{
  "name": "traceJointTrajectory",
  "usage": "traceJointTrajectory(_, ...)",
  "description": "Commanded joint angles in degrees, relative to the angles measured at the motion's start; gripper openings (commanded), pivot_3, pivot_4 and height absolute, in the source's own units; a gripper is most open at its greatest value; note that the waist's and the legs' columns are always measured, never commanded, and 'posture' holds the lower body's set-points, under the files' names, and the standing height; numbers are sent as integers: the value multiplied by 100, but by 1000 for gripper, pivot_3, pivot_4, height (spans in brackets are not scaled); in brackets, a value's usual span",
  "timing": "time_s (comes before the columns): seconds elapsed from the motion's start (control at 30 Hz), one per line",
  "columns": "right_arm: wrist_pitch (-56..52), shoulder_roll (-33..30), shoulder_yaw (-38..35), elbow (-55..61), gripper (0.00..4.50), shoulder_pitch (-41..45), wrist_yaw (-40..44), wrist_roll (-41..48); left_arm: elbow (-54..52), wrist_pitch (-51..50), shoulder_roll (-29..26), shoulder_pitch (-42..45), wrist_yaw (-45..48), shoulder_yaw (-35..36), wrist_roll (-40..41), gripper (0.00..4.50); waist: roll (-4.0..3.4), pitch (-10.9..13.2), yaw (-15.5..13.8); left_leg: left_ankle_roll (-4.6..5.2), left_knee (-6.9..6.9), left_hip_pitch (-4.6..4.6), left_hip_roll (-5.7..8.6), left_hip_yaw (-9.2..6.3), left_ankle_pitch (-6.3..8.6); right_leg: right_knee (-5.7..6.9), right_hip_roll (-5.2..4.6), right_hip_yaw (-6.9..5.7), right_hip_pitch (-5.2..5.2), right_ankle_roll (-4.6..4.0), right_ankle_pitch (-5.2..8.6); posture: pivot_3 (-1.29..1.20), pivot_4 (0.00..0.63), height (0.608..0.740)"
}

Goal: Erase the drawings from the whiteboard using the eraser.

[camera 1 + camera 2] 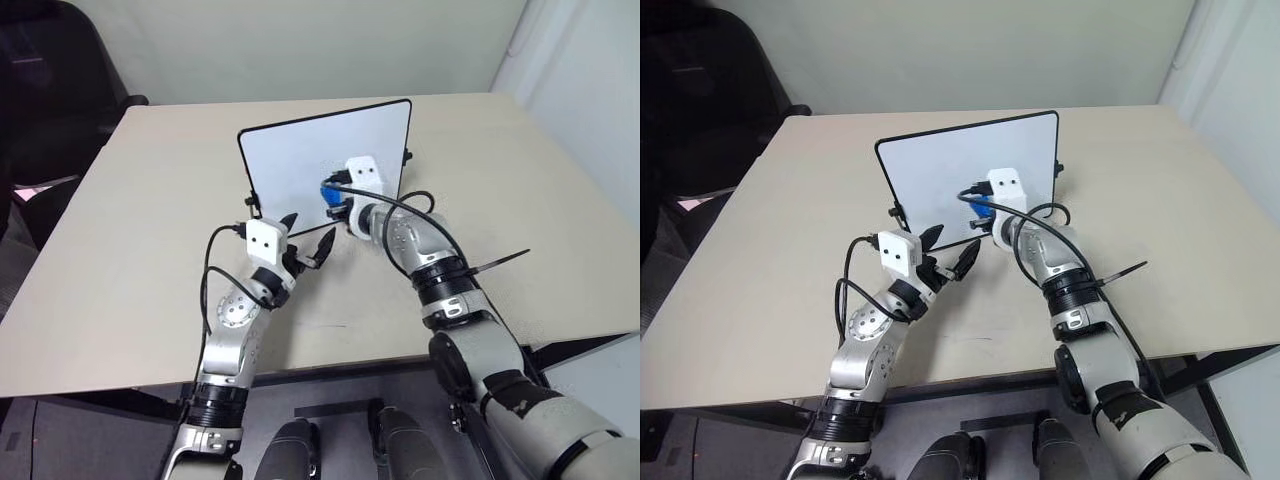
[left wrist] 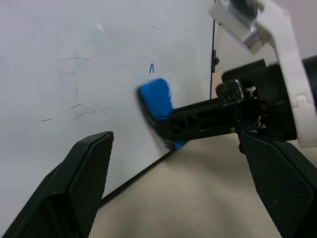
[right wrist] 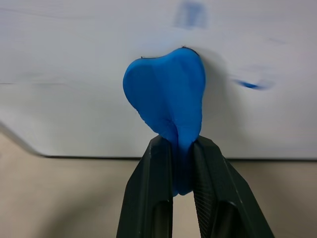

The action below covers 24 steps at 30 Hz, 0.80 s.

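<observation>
While its 2 black fingers stand spread with nothing between them, the left gripper [image 1: 306, 240] hovers well above the tabletop [image 1: 120, 260], close to the near left corner of the whiteboard [image 1: 290, 150]. That board stands tilted near the middle of the tabletop, its white face turned toward the near side, with a thin black frame and small black clips on its side edges. Faint grey smudges cross the left part of its face. Right of the left gripper, the right gripper [image 3: 179, 163] has its fingers pressed together, pinching the eraser [image 3: 166, 96], a bright blue block squeezed out of shape. The eraser's far end presses against the lower right part of the board's face. Just beside the eraser, small blue marks of the drawings [image 3: 249, 85] show on the white surface.
</observation>
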<state>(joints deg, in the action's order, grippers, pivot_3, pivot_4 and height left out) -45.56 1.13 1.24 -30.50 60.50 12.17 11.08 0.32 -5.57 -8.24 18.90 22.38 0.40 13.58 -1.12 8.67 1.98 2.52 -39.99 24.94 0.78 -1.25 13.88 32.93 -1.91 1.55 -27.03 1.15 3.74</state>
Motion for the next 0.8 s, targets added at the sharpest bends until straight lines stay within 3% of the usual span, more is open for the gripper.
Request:
traceJointTrajectory(0.03,-51,62,64,420,299,24,124,50,-272,6,-9,-4,-3,32,60,4500,0,0,-19,-2,0,0,0,0,1,0,0,0,0,0,0,0,150,740)
traceJointTrajectory(0.47,356,-476,-635,-879,299,460,-612,-131,-175,52,8,70,11,35,55,4500,0,0,-114,-9,-4,1,3,0,-1,-1,-2,2,4,-9,-2,0,150,740)
traceJointTrajectory(0.8,492,-634,-688,-1278,299,603,-710,-192,-77,90,2,149,23,31,26,4500,0,0,-118,-16,-4,-1,1,0,-7,0,-1,1,3,-21,-14,0,150,740)
